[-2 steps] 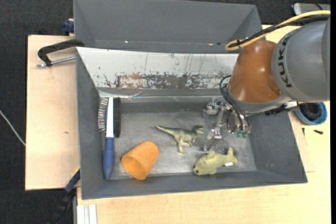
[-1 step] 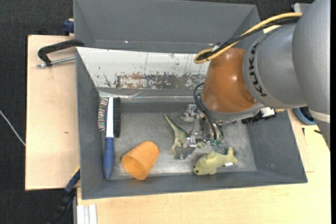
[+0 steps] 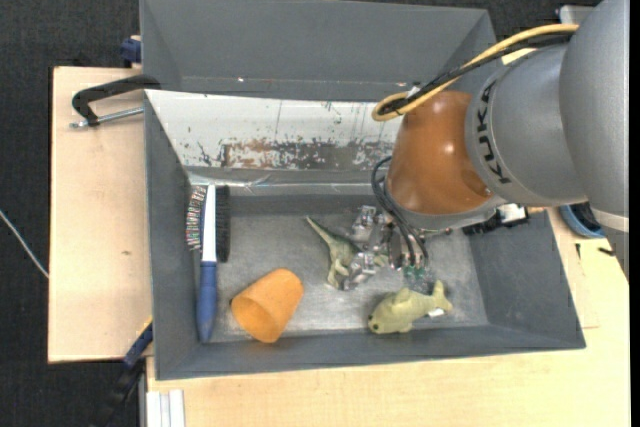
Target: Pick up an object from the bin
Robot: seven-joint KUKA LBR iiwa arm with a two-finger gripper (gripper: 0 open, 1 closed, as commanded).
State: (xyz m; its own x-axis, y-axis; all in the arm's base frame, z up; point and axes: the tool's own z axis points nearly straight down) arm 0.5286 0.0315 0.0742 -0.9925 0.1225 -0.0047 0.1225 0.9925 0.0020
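My gripper (image 3: 375,250) hangs low near the middle right of the bin floor, its metal fingers down against a small olive-green toy dinosaur (image 3: 338,253). The dinosaur's tail points up-left and its body lies right under the fingertips. Whether the fingers close on it is hidden by the gripper's own metal parts. Just below and right of the gripper lies a yellowish-green toy fish (image 3: 405,308). An orange cup (image 3: 267,304) lies on its side further left on the floor.
A brush with a blue handle and white bristle head (image 3: 207,260) lies along the bin's left wall. The arm with its orange cover fills the upper right above the bin.
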